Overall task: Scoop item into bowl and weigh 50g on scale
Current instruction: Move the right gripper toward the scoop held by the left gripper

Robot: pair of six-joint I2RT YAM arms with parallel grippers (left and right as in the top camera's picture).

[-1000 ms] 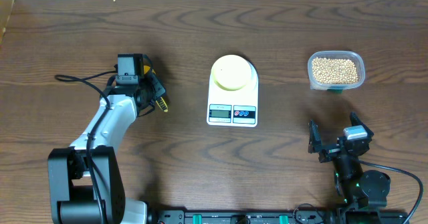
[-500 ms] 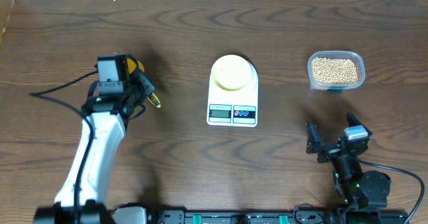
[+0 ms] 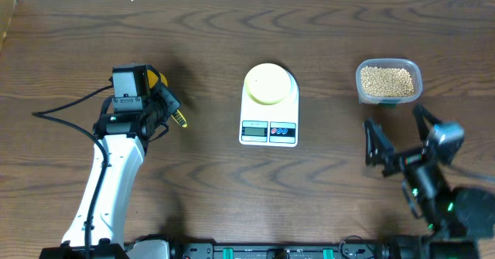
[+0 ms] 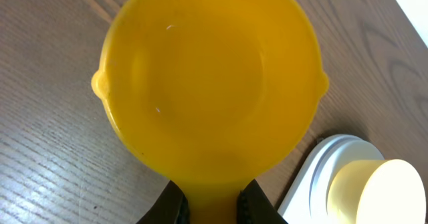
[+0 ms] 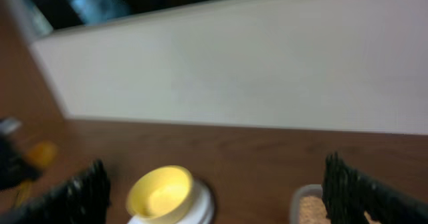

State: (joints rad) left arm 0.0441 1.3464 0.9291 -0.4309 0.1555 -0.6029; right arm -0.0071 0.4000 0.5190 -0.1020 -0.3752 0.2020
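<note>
Dark brown wood-grain worktop [image 3: 325, 35] carries everything. L arm, white, reaches up the L side. Its claw [image 4: 212, 209] is clenched on the handle of a yellow scoop [image 4: 208, 83], w/ a black finger [image 4: 172, 207] each side of the neck. R arm sits at lower R. Its claw [image 3: 396, 141] is released, fingers spread wide, gripping nothing, just below the tub.

Scale [image 3: 268, 132] at ctr: white, flat, rectangular w/ a rounded back. Small grey LCD on the front edge at L, round red/blue buttons beside it. Readout too small to read. It's well apart from both claws.

Clear plastic tub [image 3: 418, 80], rounded-rect, stands at upper R of the worktop, well R of the scale.

Bowl [image 3: 268, 83]: small, round, pale yellow-green, upright on the scale's platform and covering most of it. Inside looks plain pale. R wrist view, blurred, shows it as a pale yellow cup on the white platform.

Scoop cup is round w/ two small lips on the rim, smooth yellow plastic inside. L wrist view looks straight down into it, wood behind, scale and bowl at lower R. Can't tell if it touches the worktop.

Beans [image 3: 387, 80]: many tiny round tan-yellow grains, all in the tub, lying in a fairly even layer.
</note>
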